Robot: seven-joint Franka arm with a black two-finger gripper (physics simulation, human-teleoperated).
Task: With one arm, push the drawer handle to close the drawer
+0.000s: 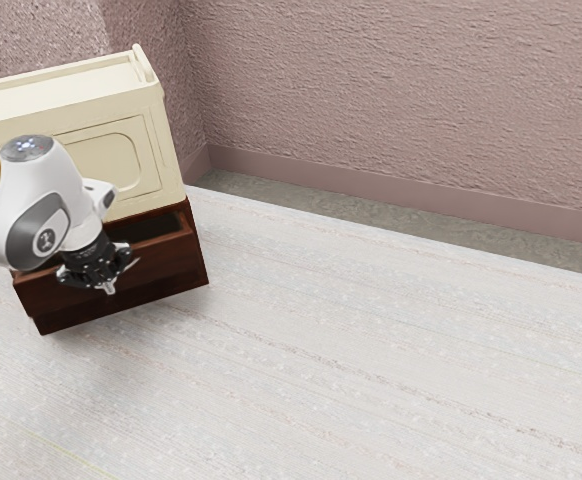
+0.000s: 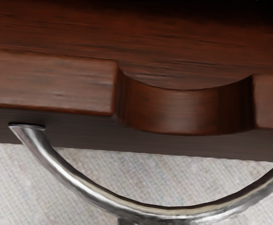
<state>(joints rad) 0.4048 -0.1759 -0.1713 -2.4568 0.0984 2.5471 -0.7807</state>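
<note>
My black gripper (image 1: 101, 272) hangs in front of the dark red-brown drawer (image 1: 181, 257), close to the middle of its front. The drawer stands pulled out from under the cream cabinet body (image 1: 161, 160), and its dark inside shows behind the front board. In the wrist view the curved metal handle (image 2: 87, 190) arcs out from the drawer front (image 2: 52, 86), whose top edge has a rounded notch. The handle lies just under my hand; contact with it cannot be made out.
The cabinet stands on a pale, woven-looking surface (image 1: 351, 350), which stretches toward the exterior view's right. Behind it rises a textured pinkish wall (image 1: 401, 90) with a baseboard (image 1: 391, 190).
</note>
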